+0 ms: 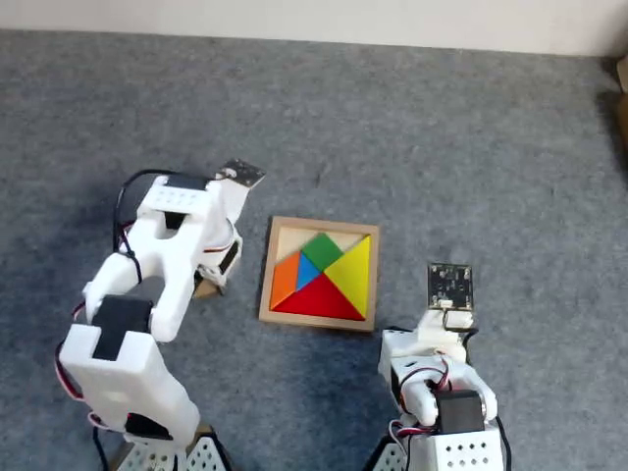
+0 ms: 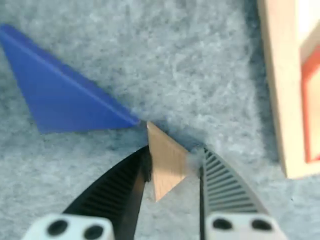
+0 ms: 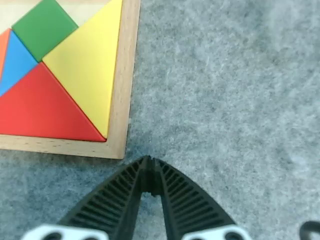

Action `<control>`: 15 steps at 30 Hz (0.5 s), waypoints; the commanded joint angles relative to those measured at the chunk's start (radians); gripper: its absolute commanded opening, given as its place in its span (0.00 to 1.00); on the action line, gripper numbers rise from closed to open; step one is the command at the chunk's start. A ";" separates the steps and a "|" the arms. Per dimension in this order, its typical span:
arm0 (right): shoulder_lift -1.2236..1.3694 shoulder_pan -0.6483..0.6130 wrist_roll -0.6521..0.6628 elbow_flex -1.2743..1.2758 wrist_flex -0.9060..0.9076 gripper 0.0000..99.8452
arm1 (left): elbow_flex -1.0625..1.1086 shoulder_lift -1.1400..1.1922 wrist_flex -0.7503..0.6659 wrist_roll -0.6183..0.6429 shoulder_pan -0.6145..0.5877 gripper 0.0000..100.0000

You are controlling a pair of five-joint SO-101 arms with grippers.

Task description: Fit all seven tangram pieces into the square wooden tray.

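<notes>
**A:** Now, item one: which hand did you have nearer the loose pieces?

**B:** Left hand [image 2: 175,156]. Entered as partly open, one jaw either side of the plain wooden triangle [image 2: 167,162]. One jaw touched it and the other stood just off it, so by my reckoning you had no firm hold. The piece's long axis ran along the jaws. A dark blue triangle [image 2: 65,100] touched its far tip, on the grey worktop [image 1: 442,118].

**A:** And the tray?

**B:** Square wooden tray [image 1: 267,280], just beside that hand, toward the right arm. Five coloured pieces were seated, and the unfilled corner [image 1: 291,238] faced your left arm. Right hand [image 3: 150,165] was closed on nothing, just off the tray's nearest corner and well apart from both loose pieces.

**A:** Anything not recorded?

**B:** From above, your left arm covered both loose pieces, bar a tan sliver. I could not tell whether the wooden triangle lay flat or tilted.
</notes>
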 commanded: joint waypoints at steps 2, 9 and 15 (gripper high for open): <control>-0.019 0.007 -0.008 0.108 0.005 0.01 | -0.088 -0.139 0.081 -0.100 0.039 0.10; -0.019 0.007 -0.008 0.108 0.005 0.01 | -0.249 -0.206 0.150 -0.265 0.108 0.10; -0.019 0.007 -0.008 0.108 0.005 0.01 | -0.463 -0.076 0.164 -0.339 0.171 0.10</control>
